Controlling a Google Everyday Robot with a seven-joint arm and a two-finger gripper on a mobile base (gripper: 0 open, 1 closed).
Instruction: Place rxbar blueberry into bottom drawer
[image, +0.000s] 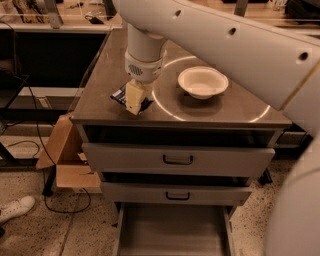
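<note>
The rxbar blueberry (119, 94) is a small dark blue wrapper held in my gripper just above the front left of the cabinet top (100, 107). My gripper (134, 101) points straight down on it and covers most of it; only the wrapper's left edge and a corner show. The bottom drawer (172, 231) is pulled out below the cabinet, a wide shallow grey tray with nothing in it.
A white bowl (202, 82) stands on the cabinet top right of the gripper. Two upper drawers with black handles (178, 160) are shut. A cardboard box (65, 160) and cables lie on the floor at the left. My arm spans the upper right.
</note>
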